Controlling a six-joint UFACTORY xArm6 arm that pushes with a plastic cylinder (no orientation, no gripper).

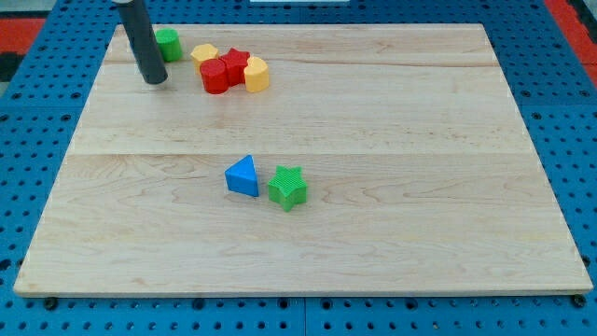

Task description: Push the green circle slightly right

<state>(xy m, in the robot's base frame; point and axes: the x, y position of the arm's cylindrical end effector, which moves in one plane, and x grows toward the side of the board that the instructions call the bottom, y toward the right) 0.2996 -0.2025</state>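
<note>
The green circle (169,44) sits near the board's top left corner, partly hidden by my rod. My tip (154,79) rests on the board just below and to the left of the green circle, close to it; I cannot tell if they touch. The dark rod rises from the tip toward the view's top left.
To the right of the green circle lie a yellow block (204,53), a red circle (215,77), a red star (235,64) and a yellow heart (256,74), clustered together. A blue triangle (242,176) and a green star (287,187) sit mid-board. The wooden board (420,140) lies on a blue pegboard.
</note>
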